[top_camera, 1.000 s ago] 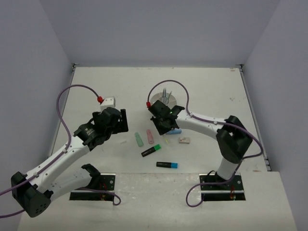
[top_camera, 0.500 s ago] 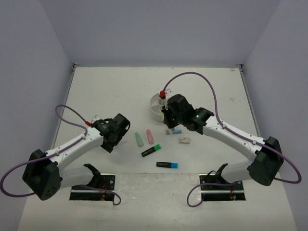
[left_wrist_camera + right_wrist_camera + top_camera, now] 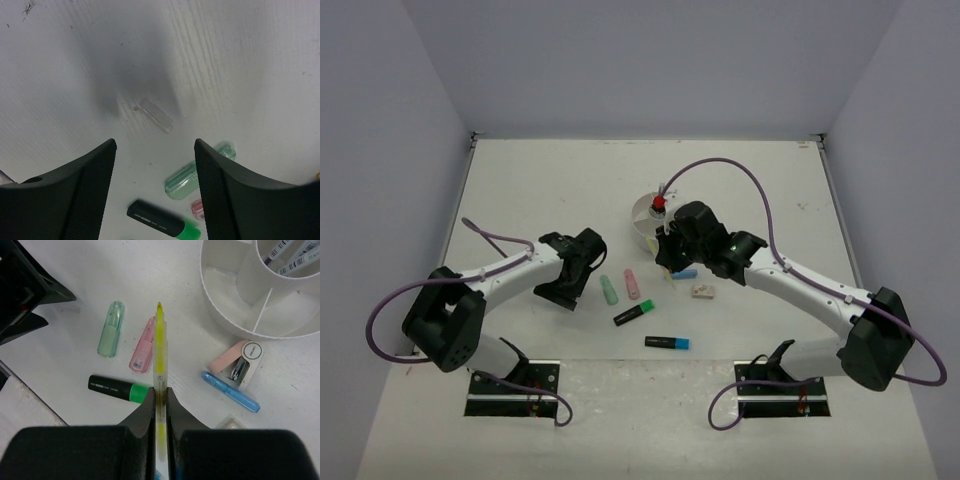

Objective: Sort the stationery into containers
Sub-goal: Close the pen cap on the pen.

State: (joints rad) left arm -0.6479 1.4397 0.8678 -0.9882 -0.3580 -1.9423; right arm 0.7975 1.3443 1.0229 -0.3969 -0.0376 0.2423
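My right gripper [image 3: 159,392] is shut on a thin yellow pen [image 3: 159,347], held above the table with its tip pointing away. The round white organiser [image 3: 235,315] lies up and to the right of it, with thin pens [image 3: 292,252] in its central cup. On the table lie a mint marker [image 3: 111,329], a pink marker [image 3: 142,345], a green highlighter [image 3: 117,387] and a blue marker [image 3: 231,391]. My left gripper [image 3: 154,145] is open and low over the table. A small clear cap [image 3: 156,115] lies just beyond its fingertips, and nothing is between its fingers.
A blue highlighter [image 3: 667,342] lies near the front edge. A pale eraser [image 3: 702,291] and a pink-and-white sharpener-like piece [image 3: 235,360] sit right of the markers. My left gripper [image 3: 575,270] is close to the mint marker [image 3: 608,290]. White walls enclose the table.
My left arm has swung right and down towards the mint marker, and its jaws have narrowed. My right arm has shifted beside the organiser, still shut on the yellow pen.
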